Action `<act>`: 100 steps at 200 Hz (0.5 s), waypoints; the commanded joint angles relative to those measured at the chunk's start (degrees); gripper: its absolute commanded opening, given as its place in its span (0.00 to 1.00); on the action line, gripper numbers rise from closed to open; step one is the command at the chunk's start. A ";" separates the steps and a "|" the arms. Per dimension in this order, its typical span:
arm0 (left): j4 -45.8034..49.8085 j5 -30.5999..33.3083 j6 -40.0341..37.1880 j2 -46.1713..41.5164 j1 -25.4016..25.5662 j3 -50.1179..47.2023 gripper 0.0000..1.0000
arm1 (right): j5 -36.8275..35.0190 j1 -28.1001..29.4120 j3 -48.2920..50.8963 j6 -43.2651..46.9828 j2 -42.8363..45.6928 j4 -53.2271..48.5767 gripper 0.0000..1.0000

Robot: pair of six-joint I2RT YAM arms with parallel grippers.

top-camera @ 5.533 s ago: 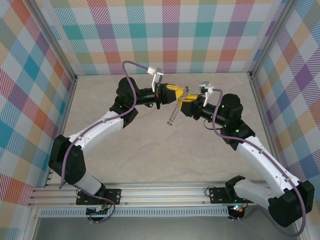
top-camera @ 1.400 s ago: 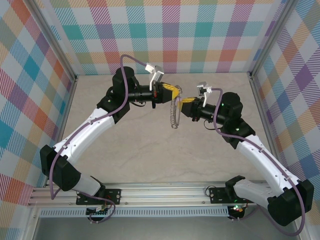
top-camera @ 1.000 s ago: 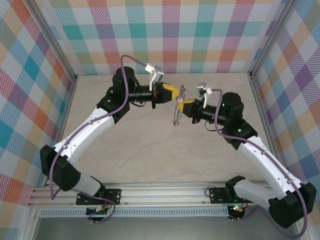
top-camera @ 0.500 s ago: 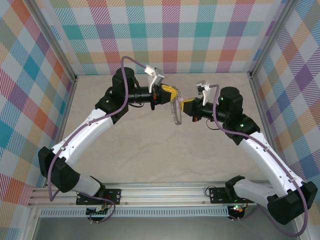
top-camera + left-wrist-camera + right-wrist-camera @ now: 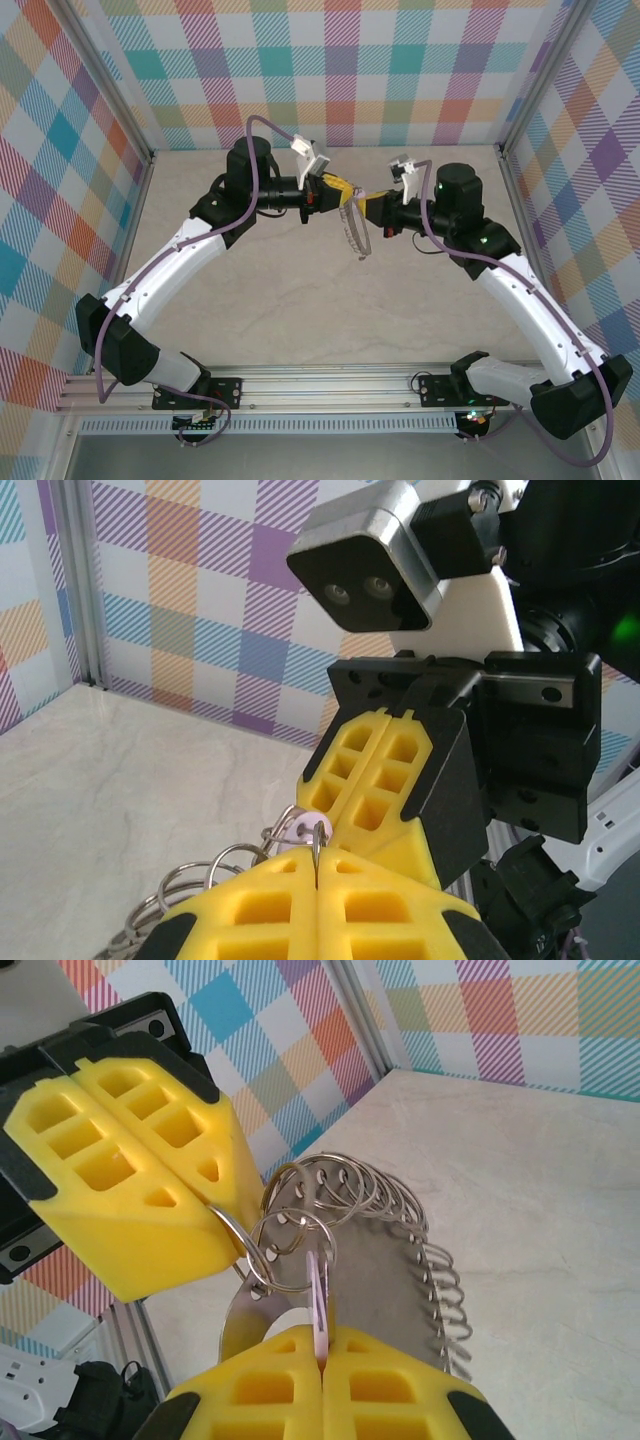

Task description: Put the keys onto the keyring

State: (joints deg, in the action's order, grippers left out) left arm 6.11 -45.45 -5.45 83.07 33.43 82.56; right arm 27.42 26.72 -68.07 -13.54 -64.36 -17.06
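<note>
Tabletop (image 5: 300, 300) in pale stone finish lies under two arms meeting nose to nose, left pincer (image 5: 316, 865) clamped shut on a small loop of the keyring (image 5: 430, 1260), right pincer (image 5: 322, 1348) closed tight on the lilac key (image 5: 317, 1295), the fringed hoop hanging just below their yellow tips.

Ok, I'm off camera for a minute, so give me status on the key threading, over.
Left gripper shut on a loop of the keyring. Right gripper shut on the lilac key, held at the loops, not visibly threaded. Nothing in the way.
</note>
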 commanded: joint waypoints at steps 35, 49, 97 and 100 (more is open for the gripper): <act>-0.02 -0.77 -1.66 -1.25 -0.56 0.54 0.00 | -2.17 0.01 -4.55 4.00 -0.64 -3.24 0.00; 0.11 -0.78 -1.67 -1.24 -0.56 0.54 0.00 | -2.01 0.00 -5.24 4.17 -0.85 -3.35 0.00; 0.23 -0.78 -1.76 -1.32 -0.57 0.49 0.00 | -1.56 0.00 -6.22 4.17 -1.61 -3.24 0.00; 0.23 -0.85 -1.75 -1.34 -0.56 0.50 0.00 | -1.53 0.01 -6.15 4.22 -1.57 -3.24 0.00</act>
State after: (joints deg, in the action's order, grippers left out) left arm 6.20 -45.34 -5.89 83.07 33.43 82.56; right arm 26.00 26.72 -72.14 -10.79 -65.63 -20.08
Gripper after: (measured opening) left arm 0.049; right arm 0.049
